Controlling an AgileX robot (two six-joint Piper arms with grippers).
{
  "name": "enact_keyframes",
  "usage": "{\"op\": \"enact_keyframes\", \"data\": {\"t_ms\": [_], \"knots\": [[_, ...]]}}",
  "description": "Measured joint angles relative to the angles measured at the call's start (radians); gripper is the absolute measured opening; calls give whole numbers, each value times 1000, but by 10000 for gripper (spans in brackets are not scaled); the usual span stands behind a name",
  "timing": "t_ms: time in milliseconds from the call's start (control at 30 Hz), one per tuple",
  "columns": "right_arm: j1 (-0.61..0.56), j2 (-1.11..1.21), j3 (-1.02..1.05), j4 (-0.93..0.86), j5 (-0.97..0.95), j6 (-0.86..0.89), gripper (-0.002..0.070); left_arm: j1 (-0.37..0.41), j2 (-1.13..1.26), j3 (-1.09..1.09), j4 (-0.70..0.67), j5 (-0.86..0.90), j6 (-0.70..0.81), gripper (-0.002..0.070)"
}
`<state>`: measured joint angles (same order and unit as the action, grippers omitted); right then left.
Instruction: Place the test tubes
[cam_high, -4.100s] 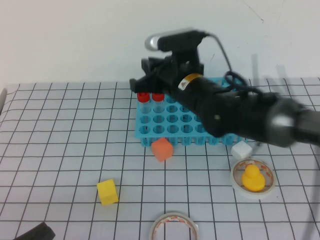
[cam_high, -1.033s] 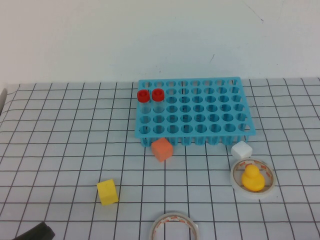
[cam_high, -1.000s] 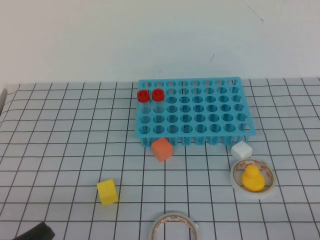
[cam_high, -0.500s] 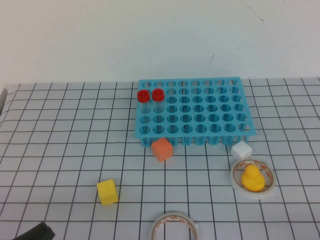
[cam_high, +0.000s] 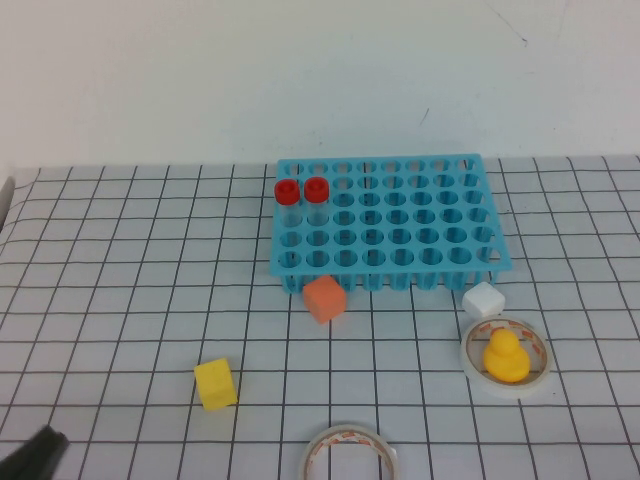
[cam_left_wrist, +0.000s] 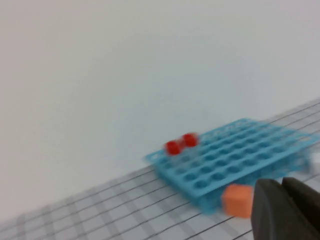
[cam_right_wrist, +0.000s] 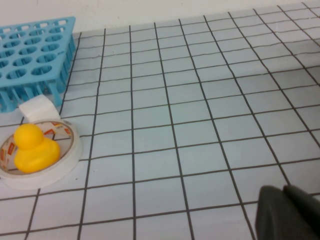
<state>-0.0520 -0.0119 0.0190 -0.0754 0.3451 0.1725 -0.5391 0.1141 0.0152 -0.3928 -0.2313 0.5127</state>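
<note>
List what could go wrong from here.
The left end effector, shut at the table's near-left corner, might shove the orange cube against the rack if it advances low.
The right end effector, shut, low over the table, might sweep the duck, tape ring or white cube toward the rack.

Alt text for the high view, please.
Two red-capped test tubes stand in the blue rack toward its far-left corner; cubes, tape rolls and a yellow duck lie in front. The left claw, shut, shows near-left; the right claw is outside this view.

Yellow duck sits inside tape roll, white cube beside.
</note>
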Motion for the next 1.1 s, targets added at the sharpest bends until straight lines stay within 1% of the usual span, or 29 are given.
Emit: {"op": "enact_keyframes", "data": {"t_ms": [100,233,300,400,500,567,867,1100], "knots": [[0,0,0,0,0,0,-1,155,0,4,113,28,-135,-1],[0,0,0,0,0,0,-1,360,-26,4,262,181,-331,-1],[0,0,0,0,0,0,-1,443,-58,4,324,272,-401,-1],[0,0,0,0,0,1,-1,544,-119,4,404,399,-452,-1],[0,0,0,0,2,2,-1,583,-122,4,418,446,-461,-1],[0,0,0,0,2,2,-1,595,-123,4,421,465,-465,-2],[0,0,0,0,2,2,-1,597,-125,2,422,533,-465,-1],[0,0,0,0,2,2,-1,597,-125,2,418,535,-446,-1]]}}
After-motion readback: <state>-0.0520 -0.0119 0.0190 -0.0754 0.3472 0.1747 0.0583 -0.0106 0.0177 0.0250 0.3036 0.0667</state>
